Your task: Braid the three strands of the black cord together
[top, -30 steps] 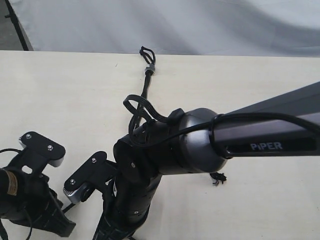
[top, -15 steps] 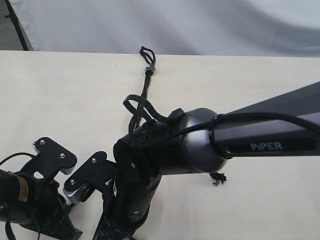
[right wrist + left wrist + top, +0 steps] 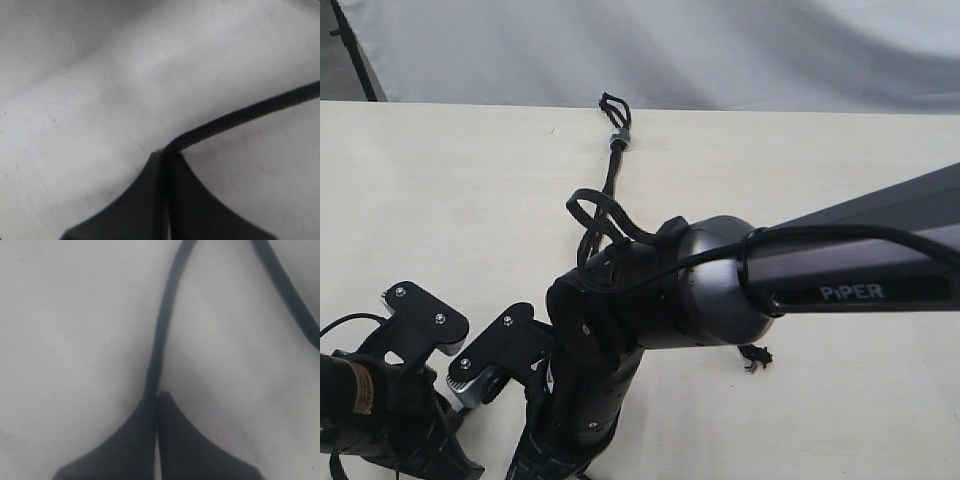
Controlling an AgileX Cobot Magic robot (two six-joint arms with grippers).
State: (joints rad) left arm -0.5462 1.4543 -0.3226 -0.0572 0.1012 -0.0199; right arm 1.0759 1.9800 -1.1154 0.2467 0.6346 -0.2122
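The black cord lies on the pale table, its small loop (image 3: 610, 104) and grey band (image 3: 618, 138) at the far end. It runs toward me and goes out of sight under the right arm (image 3: 650, 300). One frayed strand end (image 3: 754, 356) shows beside that arm. In the left wrist view my left gripper (image 3: 157, 395) is shut on one strand (image 3: 165, 325), and a second strand (image 3: 290, 295) crosses the corner. In the right wrist view my right gripper (image 3: 164, 154) is shut on another strand (image 3: 250, 112), which trails off sideways. Both sets of fingertips are near the exterior view's lower edge.
The left arm's wrist (image 3: 400, 400) sits at the near left, close to the right arm's camera mount (image 3: 495, 360). A glossy robot cable (image 3: 590, 215) loops over the right wrist. A grey cloth backdrop (image 3: 670, 50) hangs behind the table's far edge.
The left arm has shifted to the right, closer to the right arm, and slightly lower in the view. The right arm and the cord's looped end have stayed put.
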